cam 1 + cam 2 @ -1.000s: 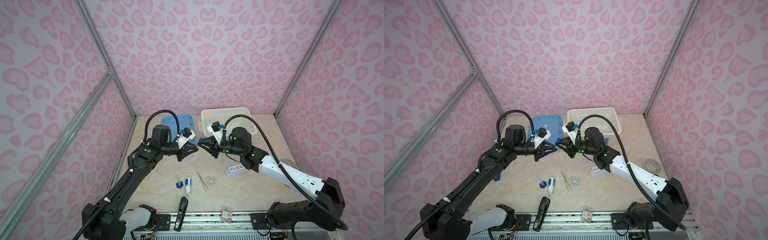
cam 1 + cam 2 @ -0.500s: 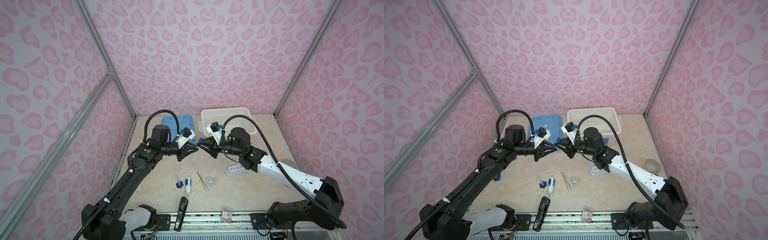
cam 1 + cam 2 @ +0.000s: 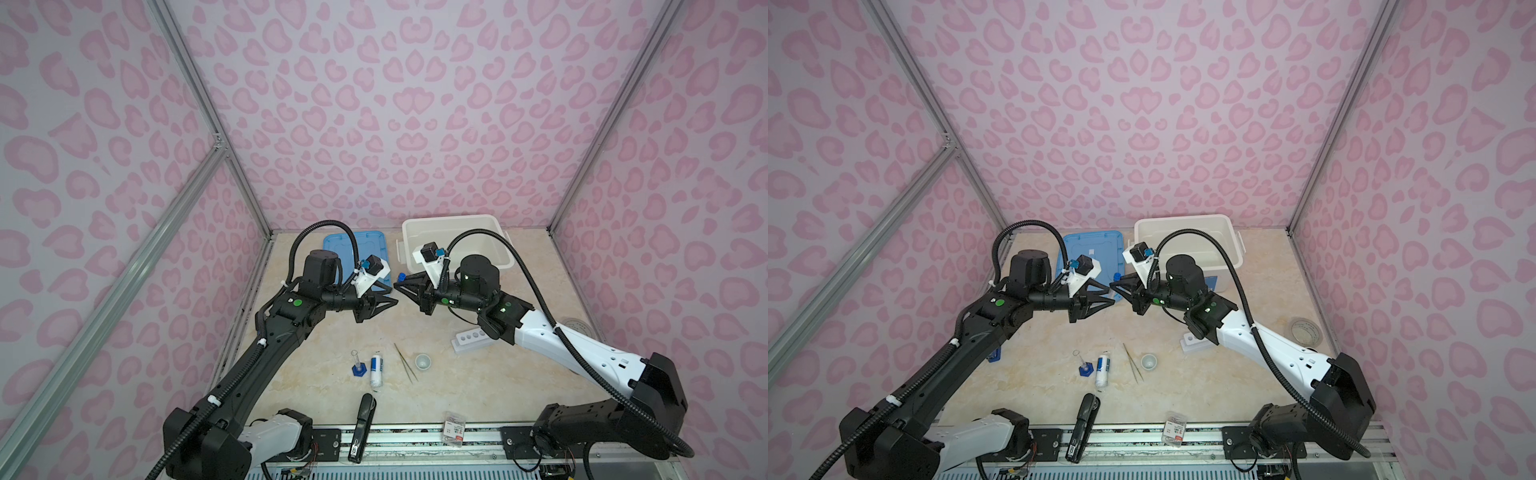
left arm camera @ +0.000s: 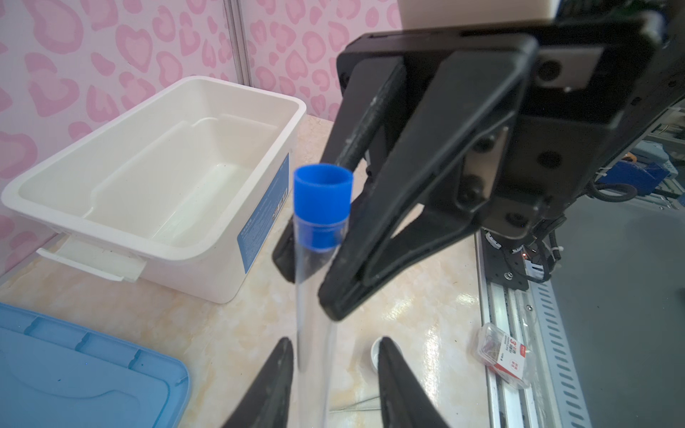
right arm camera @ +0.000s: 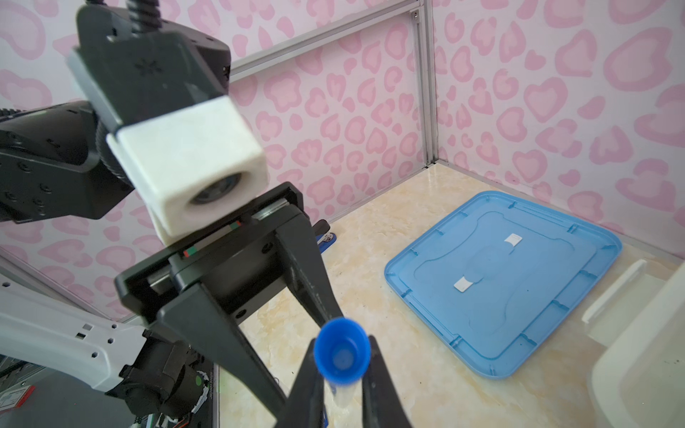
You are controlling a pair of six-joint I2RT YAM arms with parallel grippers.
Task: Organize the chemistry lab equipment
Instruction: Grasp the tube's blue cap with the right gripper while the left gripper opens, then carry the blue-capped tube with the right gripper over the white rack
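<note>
1. Pink heart-patterned walls (image 3: 395,104) enclose a beige marbled counter (image 3: 490,386).
2. At the back of the counter a white bin (image 4: 166,178) stands open, with only its bare floor showing. A blue lid (image 5: 500,281) lies flat just beside it.
3. In the air in front of the bin, the right hand (image 5: 341,355) is clamped on a clear tube (image 4: 315,281) just below its blue cap (image 4: 321,196).
4. The left hand (image 4: 335,365) stands parted around the tube's lower length, its gap wider than the tube. One finger is close to the tube, but I cannot tell whether it touches.
5. The six-hole white rack (image 3: 467,340) sits partly hidden under the right arm, and the holes in view are unfilled.
6. The tiny white cup (image 3: 423,361) sits upright and empty beside the metal tweezers (image 3: 405,368). The white blue-labelled bottle (image 3: 376,370) lies on its side next to the blue-based small cylinder (image 3: 358,369).
</note>
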